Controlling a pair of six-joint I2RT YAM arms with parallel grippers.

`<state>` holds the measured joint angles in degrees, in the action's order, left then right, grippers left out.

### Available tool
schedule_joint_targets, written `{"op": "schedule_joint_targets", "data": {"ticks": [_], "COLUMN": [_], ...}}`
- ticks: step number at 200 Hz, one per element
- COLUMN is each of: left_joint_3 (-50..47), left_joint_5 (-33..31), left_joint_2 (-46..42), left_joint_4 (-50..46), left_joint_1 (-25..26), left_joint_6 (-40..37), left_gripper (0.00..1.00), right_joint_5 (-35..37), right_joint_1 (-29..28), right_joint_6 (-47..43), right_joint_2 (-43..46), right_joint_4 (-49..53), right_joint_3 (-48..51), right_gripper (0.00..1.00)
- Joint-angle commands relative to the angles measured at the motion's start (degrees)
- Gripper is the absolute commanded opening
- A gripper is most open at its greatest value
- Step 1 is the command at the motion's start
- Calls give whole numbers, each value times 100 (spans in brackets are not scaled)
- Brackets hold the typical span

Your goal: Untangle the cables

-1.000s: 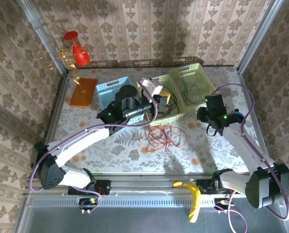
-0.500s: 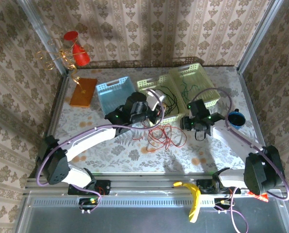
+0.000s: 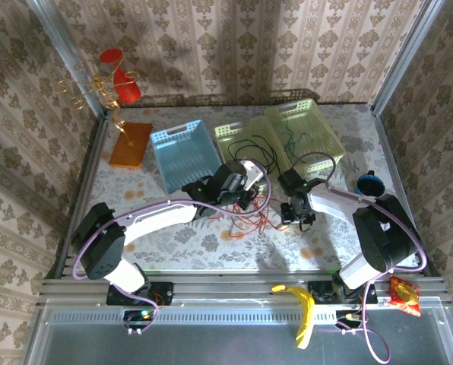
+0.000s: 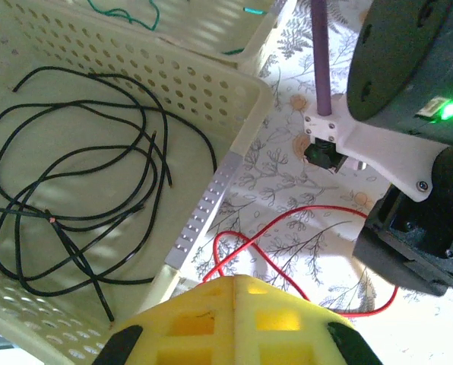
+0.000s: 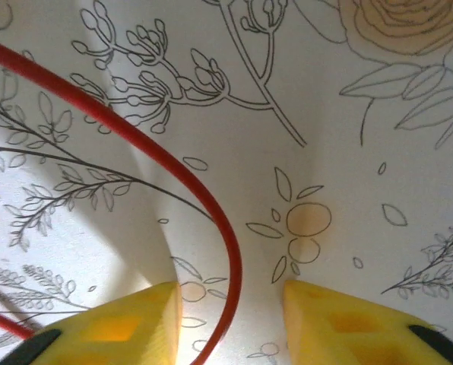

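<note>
left hand [image 4: 234,289]: fingers pressed flat together, and the red cable [image 4: 287,220] runs right up into the seam at the tips, so it looks pinched there. my guess is it's anchoring that strand so the rest can be pulled apart.
right hand [image 5: 228,295]: narrow gap, not clamped. the red cable passes down between its two fingers without either one clearly touching it. it sits low over the counter [image 5: 348,114], lined up to nip the strand.
red cable: loose loops on the counter between the two hands, one arc curling just ahead of the left hand's tips and running on under the right arm.
black cable [image 4: 97,152]: coiled inside the pale basket [image 4: 211,198] ahead and left of the left hand, sorted off on its own.
green cable [image 4: 124,11]: in the next basket beyond that one, farther from the left hand.
progress: i'd say two strands are parked and only the red one is left to straighten.
watch out: both hands are close together on one thin wire, so a tug could tighten a loop instead of opening it.
</note>
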<state>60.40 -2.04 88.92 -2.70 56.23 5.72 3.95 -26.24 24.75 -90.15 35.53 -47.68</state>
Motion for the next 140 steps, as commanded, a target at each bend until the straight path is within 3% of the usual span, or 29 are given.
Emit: {"op": "schedule_joint_targets", "data": {"ticks": [1,21,43,72,93,140], "left_joint_3": [127,-6,-136,-206,-191,-493], "left_joint_5": [-147,-132,99,626,661,261], "left_joint_2": [-19,-100,-204,-287,-336,-514], "left_joint_4": [-88,-1,91,306,433,790], "left_joint_1": [4,6,-10,-17,-44,-230], "left_joint_6": [-174,-163,-182,-238,-230,74], "left_gripper": [0,0,0,42,63,74], "right_joint_5": [217,468,657,564,494,549], "right_joint_1": [-151,-180,-184,-180,-180,-180], "right_joint_6": [124,227,234,-31,-237,-537], "right_joint_2": [-257,-102,633,1915,2600,3379], "right_joint_4": [287,317,206,-64,-196,-396], "right_joint_3": [-127,-100,-5,-152,-494,-1477], "right_gripper": [26,1,0,0,0,0]}}
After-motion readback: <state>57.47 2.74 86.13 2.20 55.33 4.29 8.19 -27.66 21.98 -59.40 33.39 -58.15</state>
